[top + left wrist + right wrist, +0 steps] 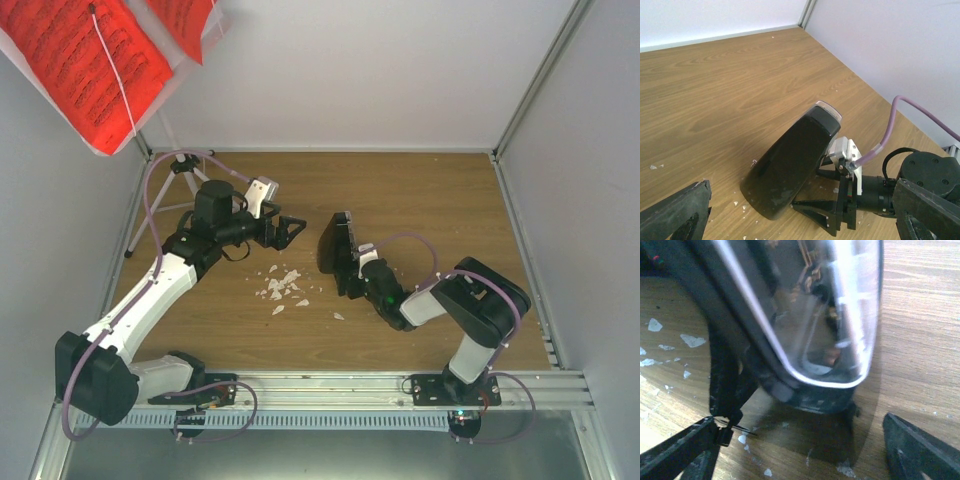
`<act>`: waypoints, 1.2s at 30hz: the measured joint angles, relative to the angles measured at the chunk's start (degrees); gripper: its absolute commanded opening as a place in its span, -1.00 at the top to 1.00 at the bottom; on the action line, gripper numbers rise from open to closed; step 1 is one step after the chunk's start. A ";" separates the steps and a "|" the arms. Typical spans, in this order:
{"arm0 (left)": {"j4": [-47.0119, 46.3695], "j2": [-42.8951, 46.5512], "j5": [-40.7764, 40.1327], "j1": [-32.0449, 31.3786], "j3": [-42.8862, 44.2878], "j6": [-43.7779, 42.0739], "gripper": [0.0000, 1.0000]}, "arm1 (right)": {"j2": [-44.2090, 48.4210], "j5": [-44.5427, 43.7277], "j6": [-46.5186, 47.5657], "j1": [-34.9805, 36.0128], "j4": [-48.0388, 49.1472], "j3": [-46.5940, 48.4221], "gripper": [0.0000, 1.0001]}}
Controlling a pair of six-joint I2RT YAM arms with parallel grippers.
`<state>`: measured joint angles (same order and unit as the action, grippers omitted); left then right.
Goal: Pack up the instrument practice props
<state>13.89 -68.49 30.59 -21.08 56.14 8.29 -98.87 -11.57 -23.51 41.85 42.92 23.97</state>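
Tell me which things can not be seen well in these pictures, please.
Red sheets: top view, cut off by the upper edge; print too small to read.
Music stand: top view, sheets cover its tray; only thin legs show.
Metronome: right wrist view, too near and blurred; its face is unreadable.
Right gripper: right wrist view, its open fingers are cut off by the picture's edges.

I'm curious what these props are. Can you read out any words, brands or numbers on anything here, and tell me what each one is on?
No text can be read in any view.
On the red sheets: rows of dark print, too small and blurred to read.
On the metronome: plain black shell with no lettering visible; behind its clear front, only blurred shapes.
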 measured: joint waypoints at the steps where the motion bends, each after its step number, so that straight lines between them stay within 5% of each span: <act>1: 0.00 0.00 0.09 0.09 -0.02 0.02 -0.98 | -0.04 0.04 -0.13 0.02 0.07 0.00 -0.61; 16: -0.39 0.00 0.96 0.98 -0.17 0.11 -0.98 | -0.13 -0.66 -0.28 0.04 0.46 -0.11 -0.15; 23: -0.44 0.00 1.40 1.31 -0.17 0.11 -0.98 | -0.13 -1.16 0.35 0.04 0.70 -0.13 -0.09; 25: -0.42 0.00 1.44 1.42 -0.20 0.11 -0.98 | -0.13 -1.25 0.52 0.04 0.74 -0.13 -0.21; 30: -0.42 0.00 1.51 1.68 -0.20 0.09 -0.98 | 0.17 -1.51 0.83 0.04 -0.50 -0.28 -0.88; 36: -0.24 0.02 1.16 1.95 -0.20 -0.42 -0.98 | 8.70 -1.90 1.38 0.04 -6.88 -2.32 -0.99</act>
<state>13.65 -68.47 31.75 -19.14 55.94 7.88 -90.17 -13.47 -22.13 41.89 36.03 21.65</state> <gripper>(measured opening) 0.990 0.993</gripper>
